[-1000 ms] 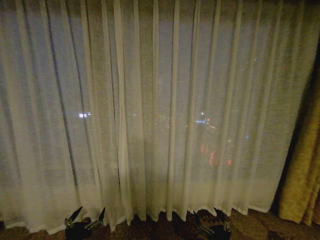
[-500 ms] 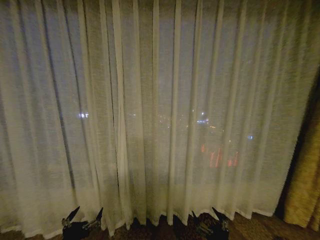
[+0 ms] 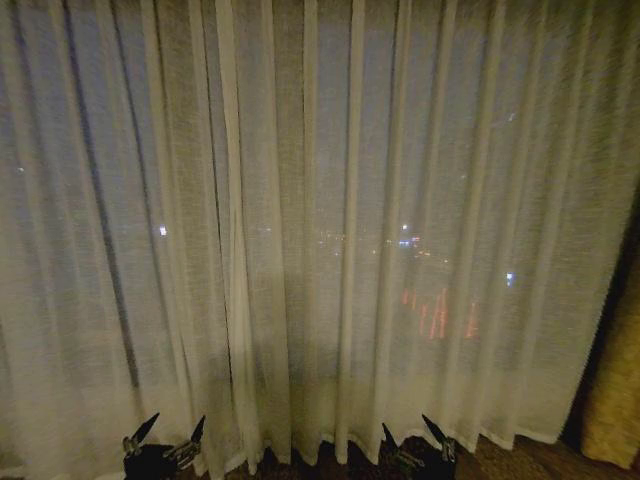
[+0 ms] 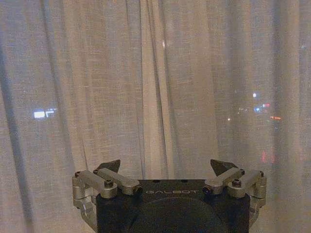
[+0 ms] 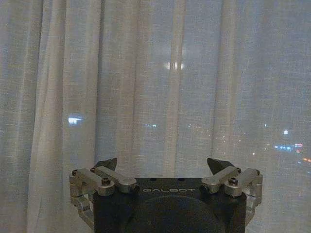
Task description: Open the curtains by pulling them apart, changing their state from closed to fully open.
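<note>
The sheer cream curtains [image 3: 330,200] hang shut across the whole window, with city lights glowing through the pleats. Their two panels seem to overlap at a thicker fold [image 3: 235,260] left of centre. My left gripper [image 3: 172,428] sits low at the bottom left, open and empty, just short of the fabric. In the left wrist view this gripper [image 4: 166,167] faces the curtains [image 4: 155,87] with its jaws spread. Low at the bottom right my right gripper [image 3: 411,430] is open too. The right wrist view has it [image 5: 164,164] pointing at the curtains [image 5: 146,82], holding nothing.
A thick golden-brown drape [image 3: 618,400] hangs at the far right edge. A strip of dark patterned carpet [image 3: 345,462] lies under the hem between the grippers.
The whole head view has shifted: the curtains loom larger, the carpet strip has shrunk and the drape has slid toward the right edge, so the camera has moved closer. Both grippers stay open.
</note>
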You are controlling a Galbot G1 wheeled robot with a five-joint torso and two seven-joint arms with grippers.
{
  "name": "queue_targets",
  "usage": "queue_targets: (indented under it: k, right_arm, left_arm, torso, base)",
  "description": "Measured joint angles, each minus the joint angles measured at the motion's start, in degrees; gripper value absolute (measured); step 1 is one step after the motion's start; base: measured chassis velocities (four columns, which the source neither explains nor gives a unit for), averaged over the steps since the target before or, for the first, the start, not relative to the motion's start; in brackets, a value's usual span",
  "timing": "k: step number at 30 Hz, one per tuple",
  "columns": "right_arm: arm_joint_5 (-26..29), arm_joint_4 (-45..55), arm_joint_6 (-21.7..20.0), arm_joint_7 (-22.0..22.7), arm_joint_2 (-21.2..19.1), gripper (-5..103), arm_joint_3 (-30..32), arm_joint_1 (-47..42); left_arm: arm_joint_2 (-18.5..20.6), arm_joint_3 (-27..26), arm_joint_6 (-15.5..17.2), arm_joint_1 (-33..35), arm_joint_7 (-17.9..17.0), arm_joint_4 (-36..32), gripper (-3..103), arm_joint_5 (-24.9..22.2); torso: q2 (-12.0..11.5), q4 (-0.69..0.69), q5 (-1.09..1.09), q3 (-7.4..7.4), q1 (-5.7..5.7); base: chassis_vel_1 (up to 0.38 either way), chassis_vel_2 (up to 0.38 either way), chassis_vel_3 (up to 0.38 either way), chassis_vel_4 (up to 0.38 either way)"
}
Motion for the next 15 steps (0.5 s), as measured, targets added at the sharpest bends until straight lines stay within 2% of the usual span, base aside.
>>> queue_targets:
  k: [15]
  right_arm:
    - [-0.05,0.24,-0.19,-0.03,0.0,100,-0.05,0.07]
  left_arm:
    - [0.3,-0.77,-0.6,0.1,0.14,0.47,100,-0.87]
  torso:
    - [0.0,0.0,0.0,0.0,0.0]
  base:
    - [-0.109,0.098,0.1,-0.101]
